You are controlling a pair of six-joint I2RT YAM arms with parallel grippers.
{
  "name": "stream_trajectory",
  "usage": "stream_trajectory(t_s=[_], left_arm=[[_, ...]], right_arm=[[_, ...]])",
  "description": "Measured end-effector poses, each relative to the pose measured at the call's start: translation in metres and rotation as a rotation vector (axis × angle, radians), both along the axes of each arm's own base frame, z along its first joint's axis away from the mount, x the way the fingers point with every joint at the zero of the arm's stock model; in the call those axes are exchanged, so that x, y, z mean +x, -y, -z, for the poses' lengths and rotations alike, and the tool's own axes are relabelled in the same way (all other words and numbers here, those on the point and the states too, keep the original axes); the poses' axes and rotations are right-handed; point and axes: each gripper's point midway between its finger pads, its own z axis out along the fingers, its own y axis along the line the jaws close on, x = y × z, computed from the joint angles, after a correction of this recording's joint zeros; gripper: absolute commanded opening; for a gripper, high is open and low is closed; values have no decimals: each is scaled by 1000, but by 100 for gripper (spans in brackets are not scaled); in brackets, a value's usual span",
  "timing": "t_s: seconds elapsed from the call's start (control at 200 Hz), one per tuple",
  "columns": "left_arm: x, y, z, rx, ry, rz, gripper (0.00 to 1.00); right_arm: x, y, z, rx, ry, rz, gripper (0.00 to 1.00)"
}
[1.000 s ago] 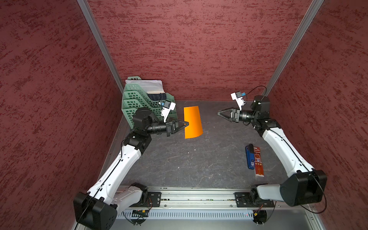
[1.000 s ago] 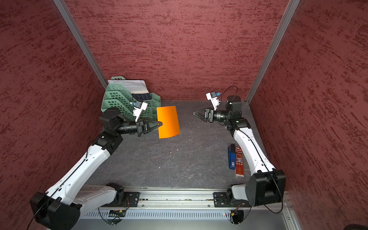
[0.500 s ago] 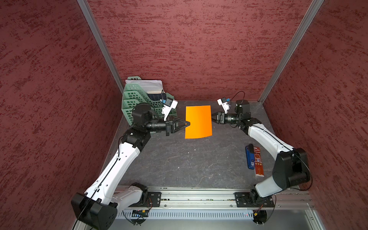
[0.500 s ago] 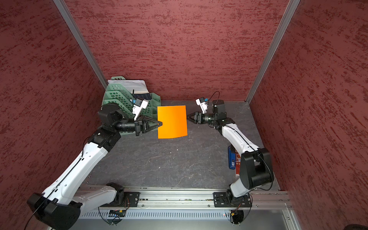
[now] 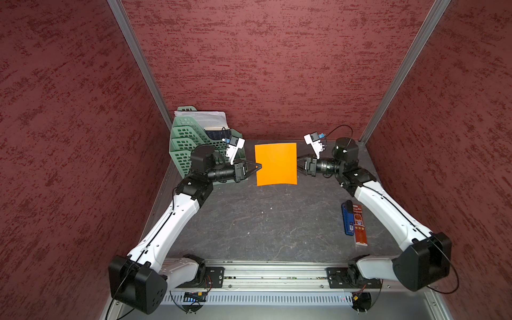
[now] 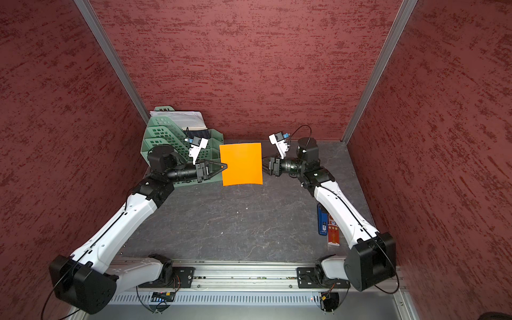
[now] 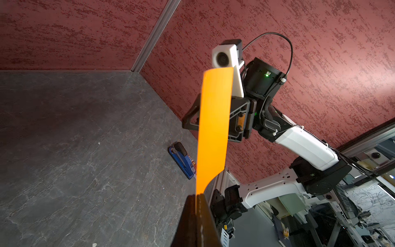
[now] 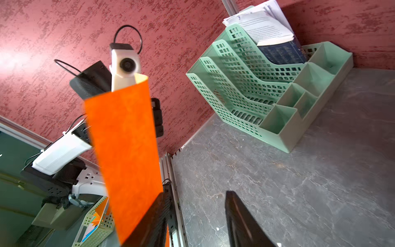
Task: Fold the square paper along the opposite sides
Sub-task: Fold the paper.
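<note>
Pinching left edge of square paper [image 5: 275, 163], left gripper [image 5: 260, 167] holds it up; right gripper [image 5: 299, 166] sits at opposite edge, jaws apart.

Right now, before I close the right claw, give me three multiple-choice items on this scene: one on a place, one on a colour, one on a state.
1. Where is the square paper?
A. lying flat
B. in the air, between left claw and right claw
C. crumpled in a corner

2. What colour is the file rack?
A. mint green
B. yellow
C. white

3. How is the left claw?
A. wide open
B. shut on the paper's edge
C. out of view

Answers
1. B: the left wrist view shows it clear of the table.
2. A: its lattice walls are pale green.
3. B: its fingers pinch the sheet.
</note>
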Motion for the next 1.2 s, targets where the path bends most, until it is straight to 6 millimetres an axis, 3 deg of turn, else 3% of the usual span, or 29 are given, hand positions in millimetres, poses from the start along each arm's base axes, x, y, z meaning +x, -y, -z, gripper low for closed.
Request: stream_trajectory(t_s=[0.346,0.641,1.202], left_arm=[[10,-9,7,-8,-15,-39,0],[5,-10,12,-16,-35,-31,0],[-11,-7,3,-31,-5,12,0]], right_arm=[[-27,-9,-10,14,4,-84,63],[-48,-34,-12,22,-7,-188,71],[-54,-75,-19,19,-7,-322,70]])
